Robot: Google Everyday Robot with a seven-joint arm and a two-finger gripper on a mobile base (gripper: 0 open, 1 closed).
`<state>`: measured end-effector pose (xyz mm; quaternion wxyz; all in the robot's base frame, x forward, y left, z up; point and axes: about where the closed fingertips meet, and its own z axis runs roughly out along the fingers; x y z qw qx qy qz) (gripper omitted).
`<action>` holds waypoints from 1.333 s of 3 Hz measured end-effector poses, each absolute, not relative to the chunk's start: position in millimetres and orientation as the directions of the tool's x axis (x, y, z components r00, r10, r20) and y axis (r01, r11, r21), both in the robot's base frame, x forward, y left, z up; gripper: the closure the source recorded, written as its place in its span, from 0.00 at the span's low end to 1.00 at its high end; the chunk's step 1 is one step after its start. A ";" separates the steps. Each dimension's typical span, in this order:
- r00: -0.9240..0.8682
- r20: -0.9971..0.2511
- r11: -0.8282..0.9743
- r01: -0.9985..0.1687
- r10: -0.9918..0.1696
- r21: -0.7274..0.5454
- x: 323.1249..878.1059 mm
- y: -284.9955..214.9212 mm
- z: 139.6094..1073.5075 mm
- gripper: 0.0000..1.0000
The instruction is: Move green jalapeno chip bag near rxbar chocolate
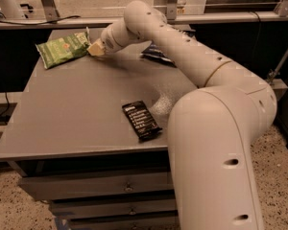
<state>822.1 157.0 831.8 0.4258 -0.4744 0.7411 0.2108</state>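
Upper left, the gripper meets the green jalapeno chip bag; whether it holds, I cannot tell. The rxbar chocolate lies well apart, lower centre: move not yet done.

The tool is at the far left of the surface, at the right edge of the green jalapeno chip bag. Bare surface runs from the bag to the rxbar chocolate near the front edge. The arm crosses the far right corner, over a dark wrapper. The robot's body closes off the right side, just beside the bar.
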 end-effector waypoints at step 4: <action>-0.185 -0.830 0.458 -0.884 -0.525 -0.092 822.1 157.3 833.0 0.00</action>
